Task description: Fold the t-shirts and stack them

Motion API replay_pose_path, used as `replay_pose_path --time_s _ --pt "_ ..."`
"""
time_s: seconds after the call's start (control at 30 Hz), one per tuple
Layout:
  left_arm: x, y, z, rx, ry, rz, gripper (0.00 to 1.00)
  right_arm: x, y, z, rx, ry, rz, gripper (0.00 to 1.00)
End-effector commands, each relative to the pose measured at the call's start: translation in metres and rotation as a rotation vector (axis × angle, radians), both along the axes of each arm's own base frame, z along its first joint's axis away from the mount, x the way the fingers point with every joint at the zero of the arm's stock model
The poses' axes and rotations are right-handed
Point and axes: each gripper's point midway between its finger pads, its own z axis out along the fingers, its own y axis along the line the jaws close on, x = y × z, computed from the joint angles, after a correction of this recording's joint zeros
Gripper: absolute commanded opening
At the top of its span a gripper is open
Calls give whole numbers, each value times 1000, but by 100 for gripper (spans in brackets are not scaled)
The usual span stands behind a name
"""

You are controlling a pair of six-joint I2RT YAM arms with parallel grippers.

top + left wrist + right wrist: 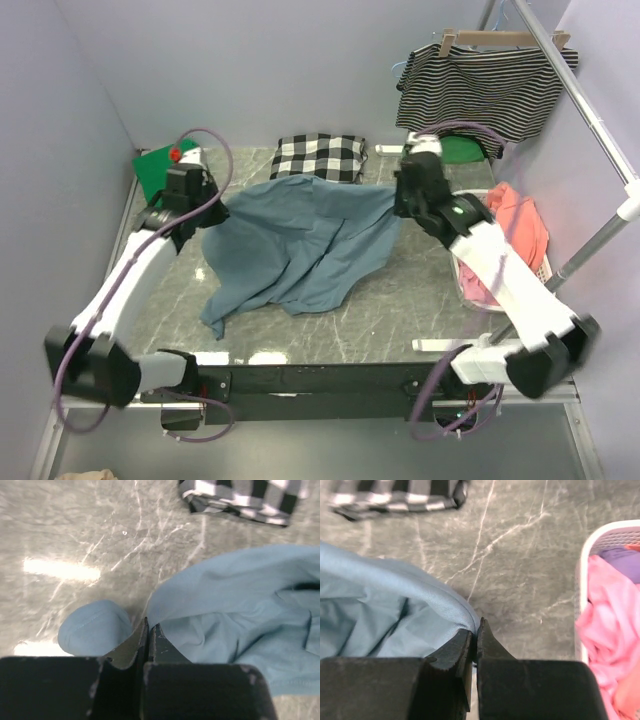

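a: what could go wrong from here?

b: starting on the left, the left gripper [148,630] seems to have only a thin bit of the blue t-shirt [300,240] by its edge, so a hard outward pull could slip it free. the bulk of the shirt lies crumpled mid-table [400,310], and i'd expect those bunched folds to drag, not spread flat. its far edge lies near the checked cloth [318,157] (a lift that way might catch it). on the right, the basket [462,272] stands just beside the right gripper [475,630], so a swing outward might knock it.

a: and the grips themselves?

b: left jaws are pressed together on the blue hem, with a small lobe of cloth bulging beside them. right jaws are likewise closed, nipping the rolled edge of the same shirt. its top edge runs between the two, and the rest drapes onto the marble.
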Motion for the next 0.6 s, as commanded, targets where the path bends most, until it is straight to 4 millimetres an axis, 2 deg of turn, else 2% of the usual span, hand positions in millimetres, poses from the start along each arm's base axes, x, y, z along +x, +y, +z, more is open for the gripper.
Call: replay_pose_path --time_s 0.0,0.03,0.07,0.1,0.13,0.2,0.23,0.43,0.47,0.53,0.57 --pt "-35 8 75 4 -158 -36 1 -45 -21 66 103 -158 2 0" --pt "-52 10 91 -6 -188 -49 1 -56 -22 73 118 -171 13 0" --pt "-61 12 99 -6 -203 -55 1 -71 -28 91 158 -226 23 0" --pt "-70 13 108 -10 -225 -58 1 -82 -26 99 186 -241 53 0" --pt "-89 15 126 -22 -267 -73 1 -101 -30 115 226 -288 84 0" --pt "-108 18 146 -34 -324 -75 1 -120 -30 129 277 -333 132 0" --pt "-124 19 167 -52 -387 -89 1 -133 -36 139 297 -371 146 0" --pt "-180 10 217 -113 -527 -203 1 -180 -45 185 356 -488 263 0" --pt "-187 7 224 -131 -544 -227 1 -188 -50 199 364 -529 268 0" --pt "-204 1 244 -161 -597 -277 4 -200 -52 214 388 -569 295 0" --pt "-210 -2 251 -172 -610 -304 4 -210 -57 233 398 -618 313 0"
